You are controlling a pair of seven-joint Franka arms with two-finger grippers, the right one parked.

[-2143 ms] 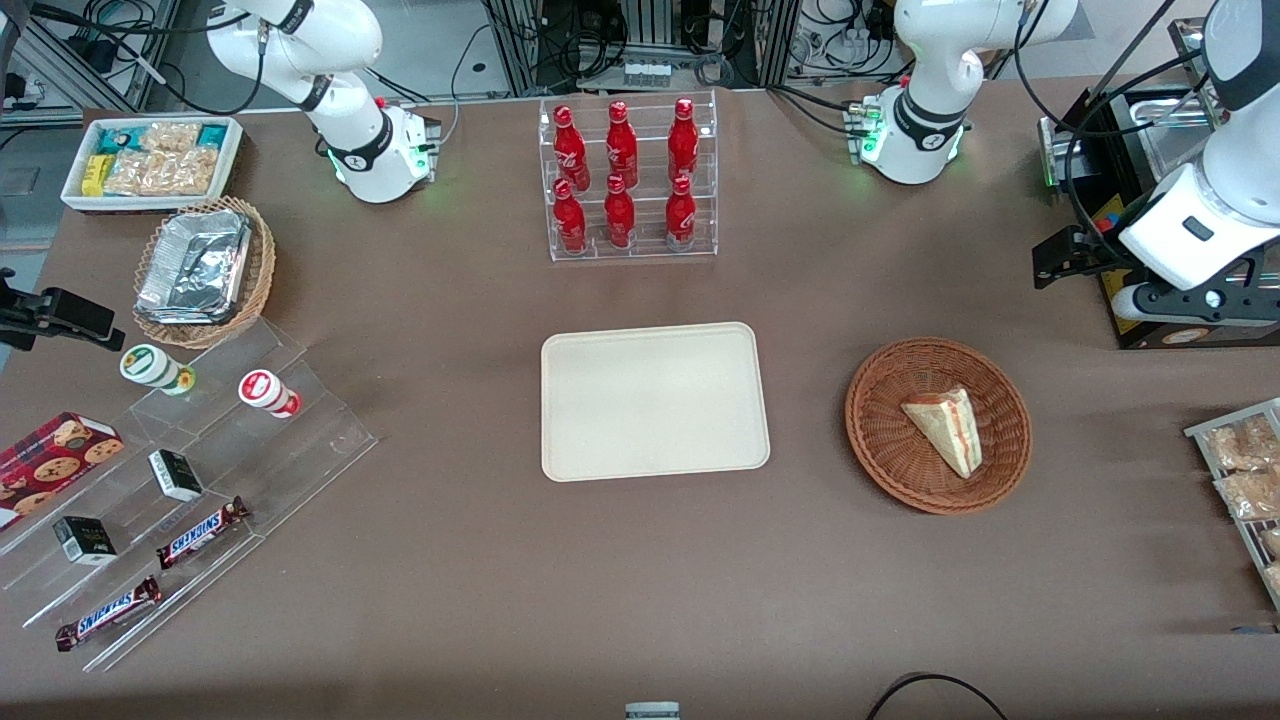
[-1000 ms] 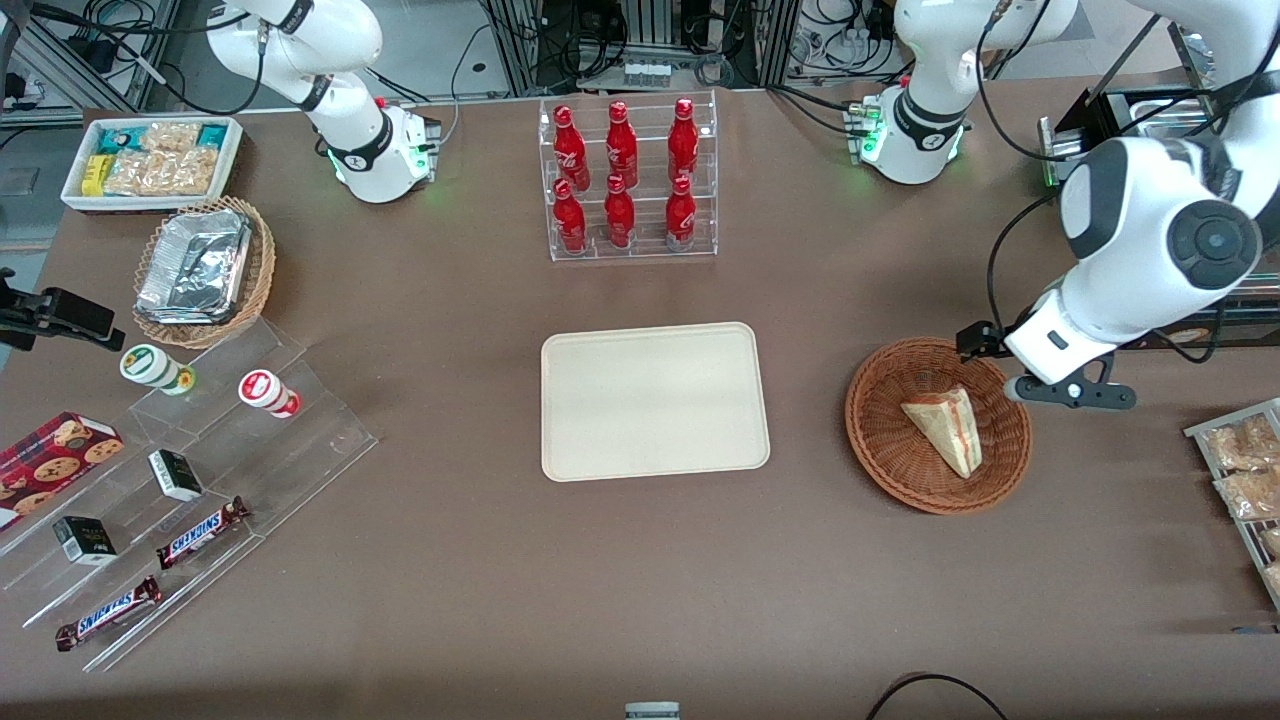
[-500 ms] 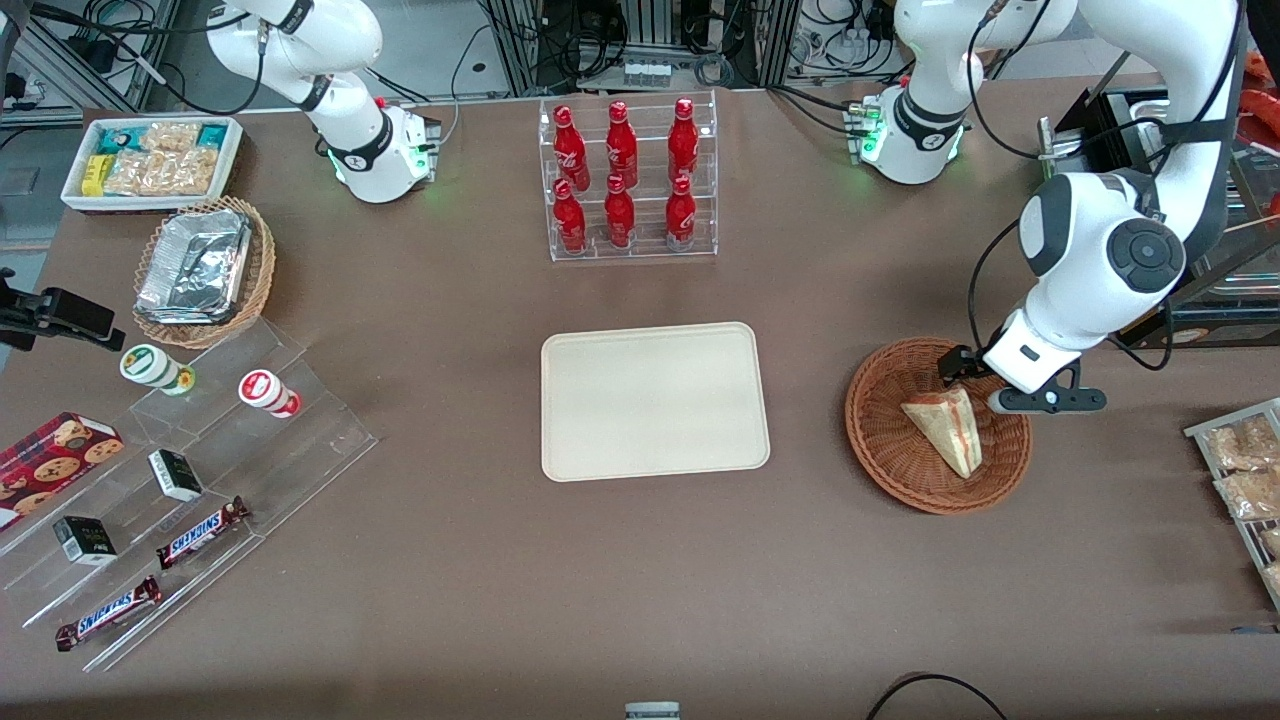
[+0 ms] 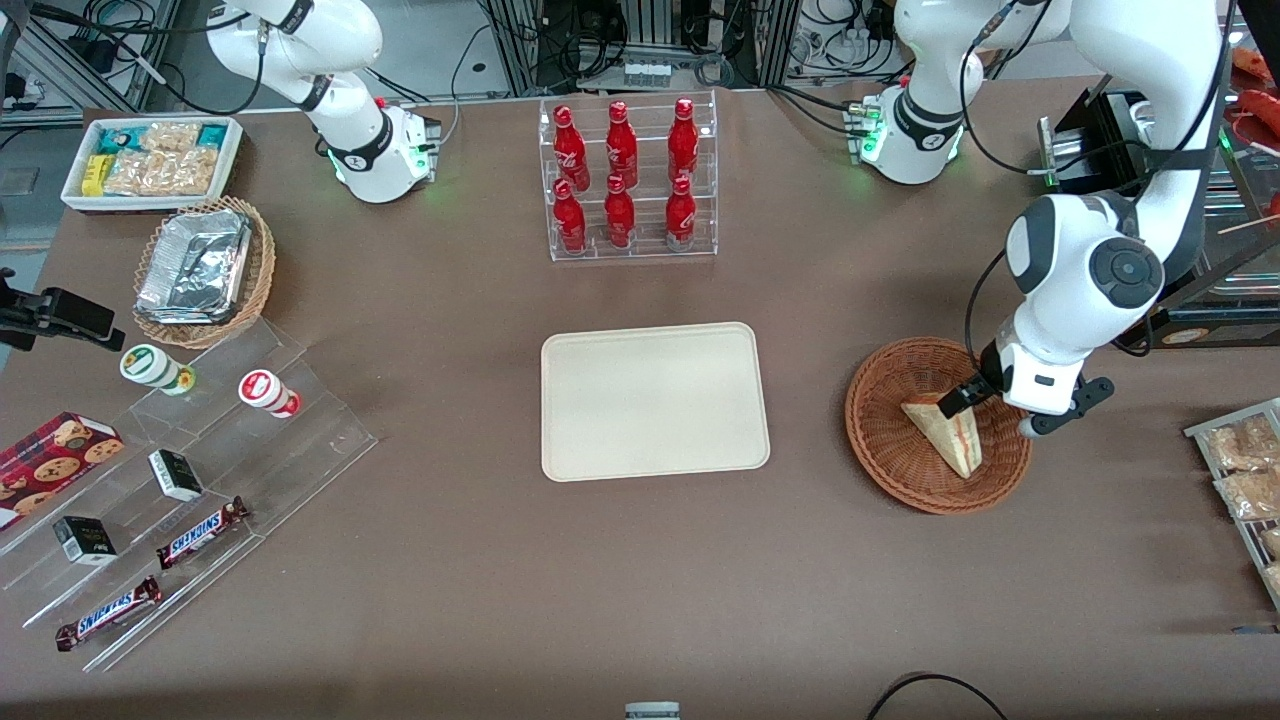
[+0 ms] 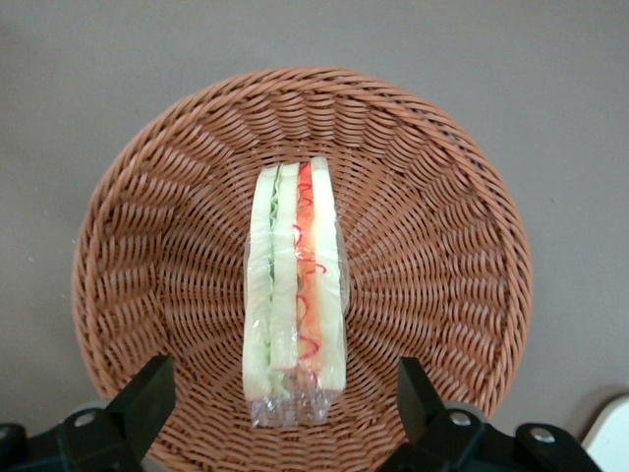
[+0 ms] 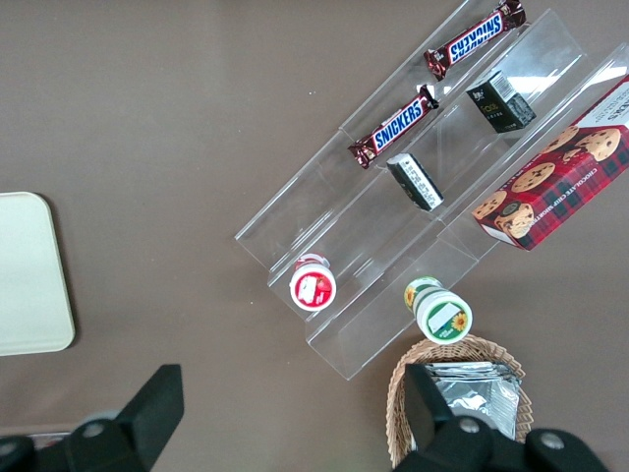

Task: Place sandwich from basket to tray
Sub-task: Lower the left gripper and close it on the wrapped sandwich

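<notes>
Sandwich [image 5: 295,295], a clear-wrapped white-bread wedge, lies in the round reddish-brown wicker basket [image 5: 452,246]. Left gripper [image 5: 285,398] hovers above it, fingers [image 5: 147,393] spread apart, touching nothing. Cream rectangular tray [image 4: 655,400] sits mid-frame in the front view.

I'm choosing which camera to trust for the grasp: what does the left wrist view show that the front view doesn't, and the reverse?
Only the left wrist view shows the gripper open, its fingers spread either side of the sandwich, and the filling layers edge-on: green, pale, red-orange. Only the front view shows the whole tray, bare, lying toward the parked arm's end from the basket, and the rack of red bottles farther from the camera. Both show the wrapped sandwich lying in the reddish-brown basket with the gripper above it.
</notes>
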